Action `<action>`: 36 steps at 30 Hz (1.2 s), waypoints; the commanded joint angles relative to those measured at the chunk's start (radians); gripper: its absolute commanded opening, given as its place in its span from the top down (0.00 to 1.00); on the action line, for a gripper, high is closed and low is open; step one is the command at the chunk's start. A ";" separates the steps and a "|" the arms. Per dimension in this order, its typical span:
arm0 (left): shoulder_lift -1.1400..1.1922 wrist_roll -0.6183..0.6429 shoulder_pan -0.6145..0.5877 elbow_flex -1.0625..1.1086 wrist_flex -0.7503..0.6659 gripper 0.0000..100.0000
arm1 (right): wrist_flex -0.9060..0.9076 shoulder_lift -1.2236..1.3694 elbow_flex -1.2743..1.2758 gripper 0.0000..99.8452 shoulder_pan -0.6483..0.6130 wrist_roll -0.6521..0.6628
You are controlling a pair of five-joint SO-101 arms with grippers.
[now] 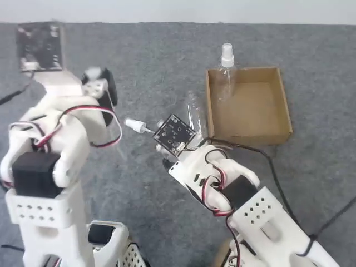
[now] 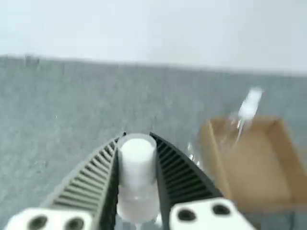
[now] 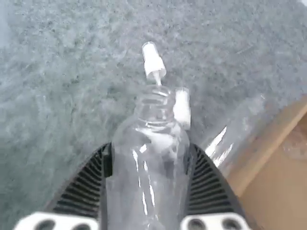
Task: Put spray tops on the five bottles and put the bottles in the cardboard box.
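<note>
Clear plastic bottle [image 3: 146,163], uncapped, is pinched at its body by the right gripper [image 3: 149,151], with its long axis running out from the jaws and its open neck leading, beside the brown cardboard box [image 1: 250,138]. The left gripper [image 2: 136,139], apart from it, clamps 1 white spray top [image 2: 136,165]. That top probably has to meet the neck along this axis.

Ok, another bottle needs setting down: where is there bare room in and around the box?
Most of the cardboard box floor is bare, beside the capped bottle in its far-left corner. The far carpet is free too. Crowded: the box's left wall, where the right gripper holds an open bottle near a loose spray top.
</note>
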 commanded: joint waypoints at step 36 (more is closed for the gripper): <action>-0.321 0.091 0.097 0.418 -0.448 0.99 | -0.513 -0.041 0.256 0.99 -0.087 -0.092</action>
